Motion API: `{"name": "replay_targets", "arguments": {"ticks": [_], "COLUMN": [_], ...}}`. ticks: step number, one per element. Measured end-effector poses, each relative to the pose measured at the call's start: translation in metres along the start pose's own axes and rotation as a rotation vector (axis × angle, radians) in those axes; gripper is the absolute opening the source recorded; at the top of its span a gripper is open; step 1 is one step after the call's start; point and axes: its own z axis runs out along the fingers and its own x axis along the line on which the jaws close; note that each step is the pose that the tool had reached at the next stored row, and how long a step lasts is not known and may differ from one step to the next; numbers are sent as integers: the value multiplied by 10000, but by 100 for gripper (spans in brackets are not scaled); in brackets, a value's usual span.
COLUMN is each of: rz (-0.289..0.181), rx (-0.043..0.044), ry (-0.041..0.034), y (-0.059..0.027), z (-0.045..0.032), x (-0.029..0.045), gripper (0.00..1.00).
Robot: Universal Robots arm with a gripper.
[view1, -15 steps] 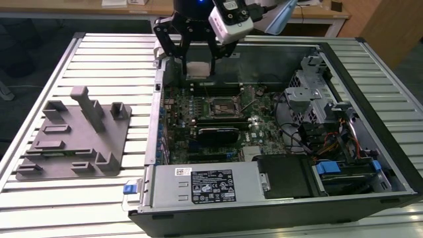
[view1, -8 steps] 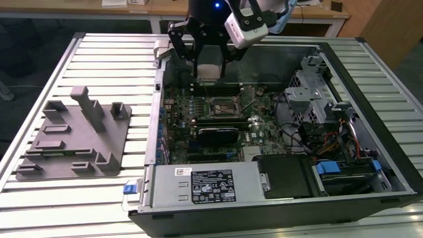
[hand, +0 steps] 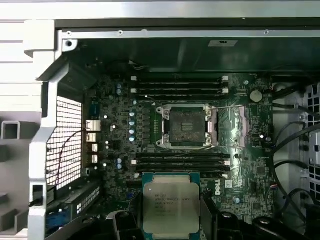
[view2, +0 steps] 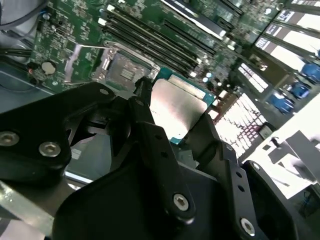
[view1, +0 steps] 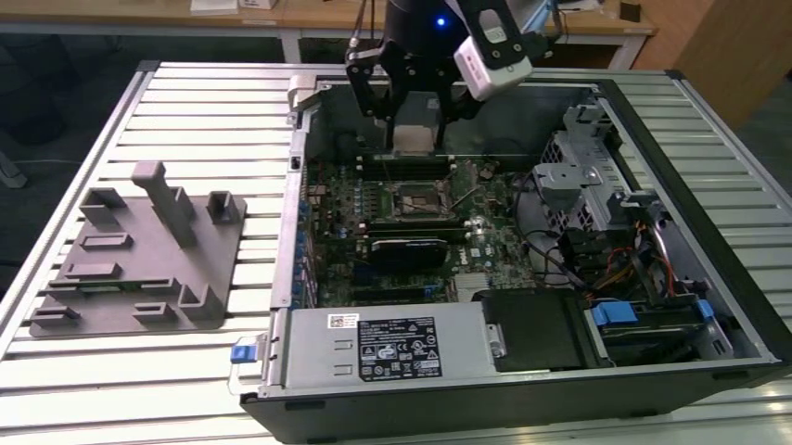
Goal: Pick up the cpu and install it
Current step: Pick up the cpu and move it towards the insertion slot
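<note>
Pincer (view1: 413, 128) clamped on the cpu (view1: 413, 141), held in the air above the open socket (view1: 415, 197).

In the exterior view, a grey fixture (view1: 136, 269) lies on the slatted bench (view1: 185, 111), well off to the exterior view's left of the socket and outside the case (view1: 495, 408). The cpu hangs clear of the socket, not touching the board. The drive cage (view1: 581, 176) and cables stand to the exterior view's right of the socket. In both wrist views the black fingers (view2: 150, 140) press on two opposite edges of the cpu (hand: 171, 207), silver top showing. The socket (hand: 187, 125) lies uncovered, with memory slots (hand: 182, 162) between it and the cpu. In the second wrist view the cpu (view2: 175, 107) sits near the socket (view2: 122, 70), apart from it.
</note>
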Motion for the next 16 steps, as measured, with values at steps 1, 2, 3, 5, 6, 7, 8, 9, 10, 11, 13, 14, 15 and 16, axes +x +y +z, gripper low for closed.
{"name": "replay_targets", "arguments": {"ticks": [1, 2, 3, 5, 6, 7, 8, 9, 10, 11, 13, 14, 15, 16], "rz": [0, 0, 1, 3, 4, 4, 4, 5, 5, 6, 10, 9, 9, 9], "rx": [0, -2, -2, 0, 0, -1, -1, -1, 0, 0, 0, 1, 1, 2], "ry": [11, 23, 33, 51, 60, 68, 76, 85, 95, 105, 179, 182, 184, 186], "y": [6, 14, 23, 44, 54, 64, 74, 84, 93, 102, 155, 162, 170, 176], "z": [15, 31, 46, 75, 90, 107, 123, 141, 158, 175, 297, 313, 329, 343], "x": [-22, -44, -61, -92, -107, -121, -134, -149, -162, -176, -297, -312, -325, -335], "gripper": [54, 54, 54, 54, 54, 54, 54, 54, 54, 54, 54, 54, 54, 54]}}
